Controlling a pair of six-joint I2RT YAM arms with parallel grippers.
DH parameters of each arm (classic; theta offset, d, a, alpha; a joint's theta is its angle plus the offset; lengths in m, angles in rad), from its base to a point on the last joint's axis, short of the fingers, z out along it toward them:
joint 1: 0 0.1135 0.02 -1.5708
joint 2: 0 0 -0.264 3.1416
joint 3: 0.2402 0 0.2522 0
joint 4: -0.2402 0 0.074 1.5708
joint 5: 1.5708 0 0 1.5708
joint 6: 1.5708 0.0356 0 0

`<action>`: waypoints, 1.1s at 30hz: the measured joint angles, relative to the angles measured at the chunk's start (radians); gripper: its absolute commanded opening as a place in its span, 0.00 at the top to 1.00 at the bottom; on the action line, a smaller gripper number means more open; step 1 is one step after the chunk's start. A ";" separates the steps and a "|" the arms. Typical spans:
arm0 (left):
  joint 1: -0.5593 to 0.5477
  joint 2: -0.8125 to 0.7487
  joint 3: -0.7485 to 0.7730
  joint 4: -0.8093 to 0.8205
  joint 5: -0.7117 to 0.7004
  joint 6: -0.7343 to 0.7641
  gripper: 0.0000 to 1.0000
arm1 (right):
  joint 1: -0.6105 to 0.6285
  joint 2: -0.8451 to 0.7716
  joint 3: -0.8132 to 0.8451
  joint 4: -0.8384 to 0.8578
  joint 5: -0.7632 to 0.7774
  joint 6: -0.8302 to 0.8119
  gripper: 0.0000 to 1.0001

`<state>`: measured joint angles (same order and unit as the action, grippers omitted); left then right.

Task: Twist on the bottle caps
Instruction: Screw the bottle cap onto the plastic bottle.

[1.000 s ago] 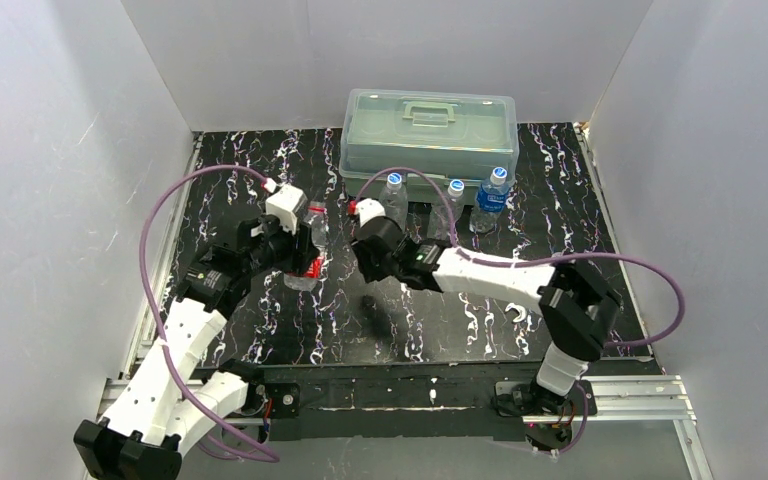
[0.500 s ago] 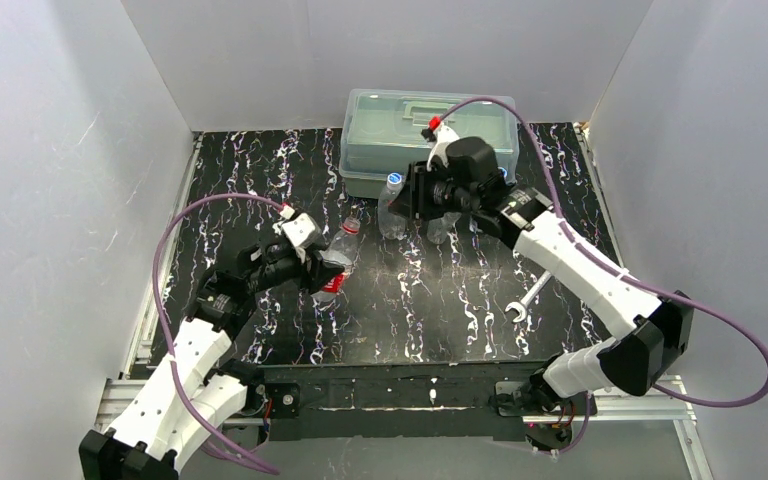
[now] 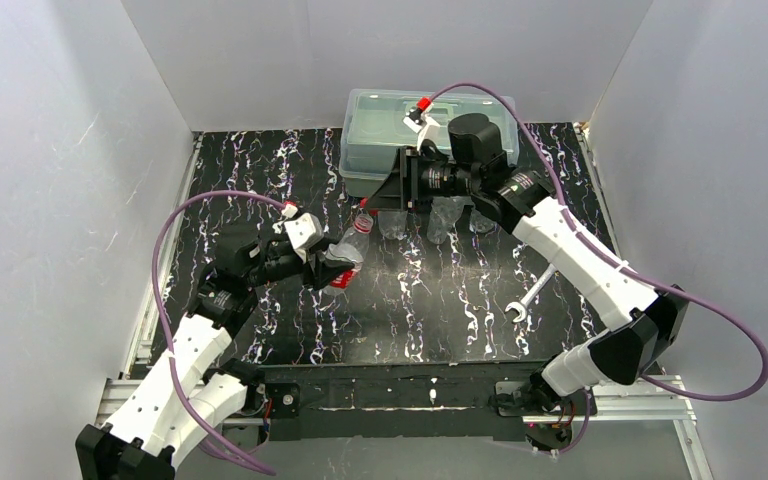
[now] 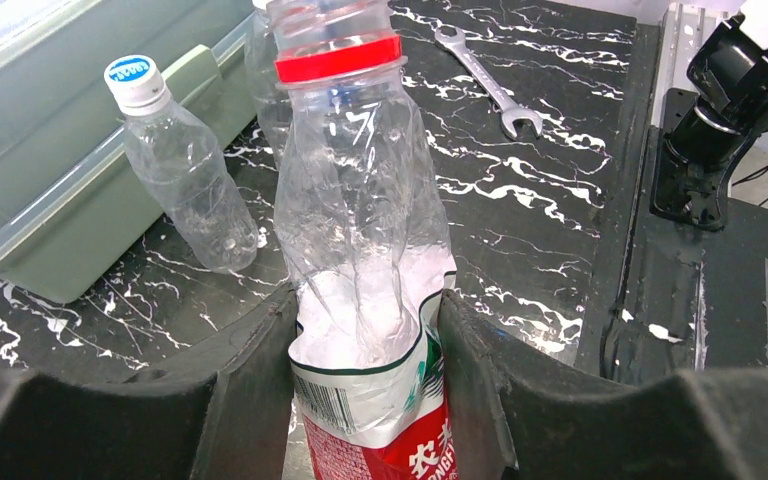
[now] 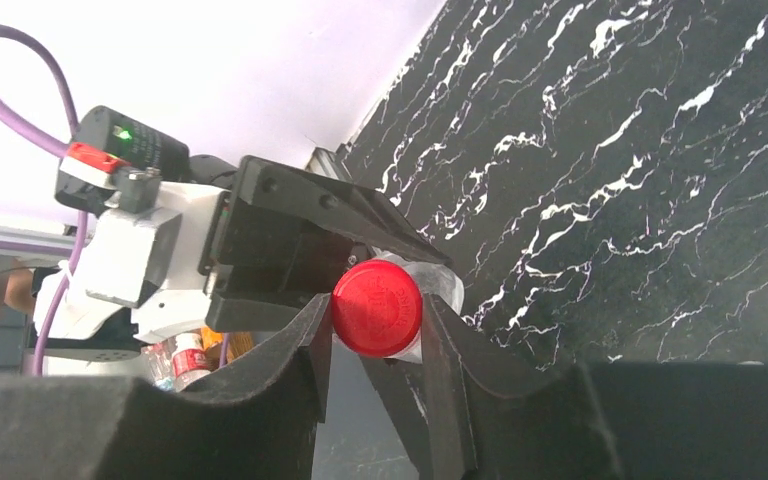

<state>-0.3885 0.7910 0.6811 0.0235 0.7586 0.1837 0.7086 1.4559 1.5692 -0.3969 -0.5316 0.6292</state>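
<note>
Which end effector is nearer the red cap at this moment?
Right. The right end effector is shut on the red cap, a finger on each side. The left end effector grips the red-label bottle lower on its body, below the neck.

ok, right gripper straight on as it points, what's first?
Probably the open neck of the red-label bottle in the left gripper; the right gripper's red cap would touch first. Gap unclear.

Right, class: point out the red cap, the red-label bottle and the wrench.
red cap [image 5: 377, 308]: right wrist view, its flat top.
red-label bottle [image 4: 360, 230]: left wrist view, clear body.
wrench [image 3: 532, 294]: top external view, shaft.
</note>
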 measured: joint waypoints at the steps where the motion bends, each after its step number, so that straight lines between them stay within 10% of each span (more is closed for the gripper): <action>1: 0.000 0.001 0.003 0.002 0.002 0.000 0.76 | 0.000 0.005 0.000 -0.006 -0.003 -0.001 0.61; 24: -0.001 0.031 0.018 0.017 0.031 -0.042 0.82 | 0.020 -0.004 -0.043 -0.009 -0.032 -0.019 0.61; 33: -0.015 0.066 0.020 -0.005 0.111 -0.056 1.00 | 0.114 0.013 0.057 -0.181 0.056 -0.167 0.61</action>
<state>-0.4038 0.8574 0.7013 0.0181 0.8692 0.1272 0.8230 1.4689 1.6264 -0.5777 -0.4755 0.4625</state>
